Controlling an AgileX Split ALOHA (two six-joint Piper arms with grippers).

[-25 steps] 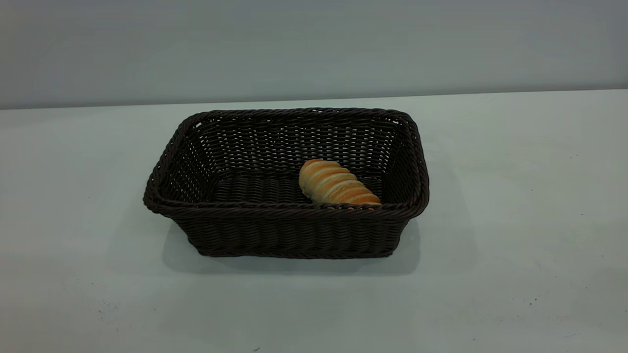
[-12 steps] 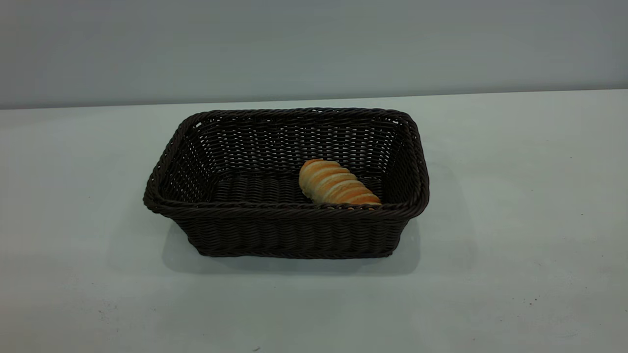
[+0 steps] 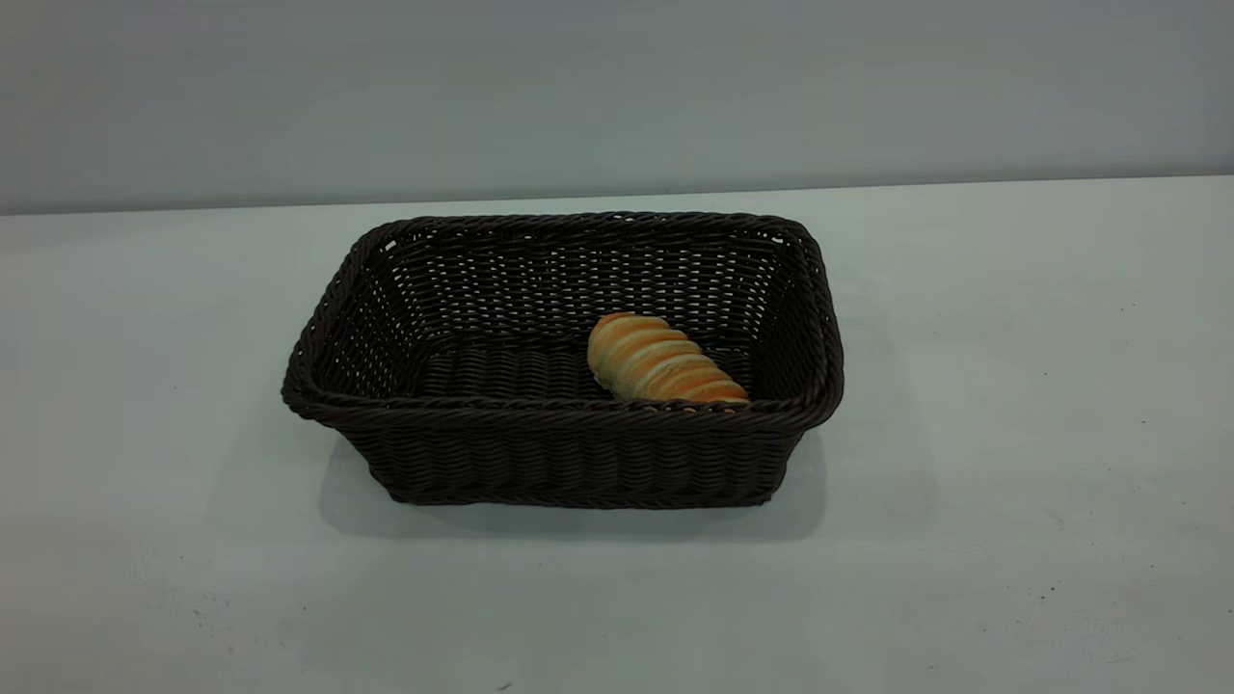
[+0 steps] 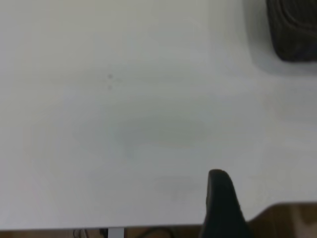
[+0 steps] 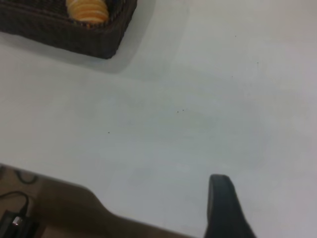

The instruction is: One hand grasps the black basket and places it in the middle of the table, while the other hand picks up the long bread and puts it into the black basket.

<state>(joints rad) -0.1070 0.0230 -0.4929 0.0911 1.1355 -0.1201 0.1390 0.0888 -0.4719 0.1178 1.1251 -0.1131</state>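
The large rectangular dark brown-black woven wicker basket (image 3: 564, 361) sits near the middle of the broad pale grey-white matte worktop (image 3: 1012, 434), and the small oblong golden-orange bread roll with pale cross ridges (image 3: 663, 361) lies on the basket floor, towards the basket's right end and close behind the near rim. By this layout both parts of the task look done, so little is left to go wrong. The likeliest trouble would be an arm swinging back across the worktop and catching the braided rim, which could push the basket off centre or tip it enough to roll the bread against a wall. The bread lies low inside the sloping sides, so a light nudge would probably not throw it out.

Neither arm shows in the exterior view. The left wrist view shows one dark finger of the left hand (image 4: 223, 206) over bare worktop near its edge, with only a corner of the basket (image 4: 294, 29) far off; the basket is well apart from that hand. The right wrist view shows one dark finger of the right hand (image 5: 225, 208) likewise over bare worktop near its edge, with a corner of the basket (image 5: 69, 29) and the end of the bread (image 5: 87, 10) well away. With a single finger visible in each view, it cannot be told whether either hand is wide or narrow; nothing appears held at either visible finger.
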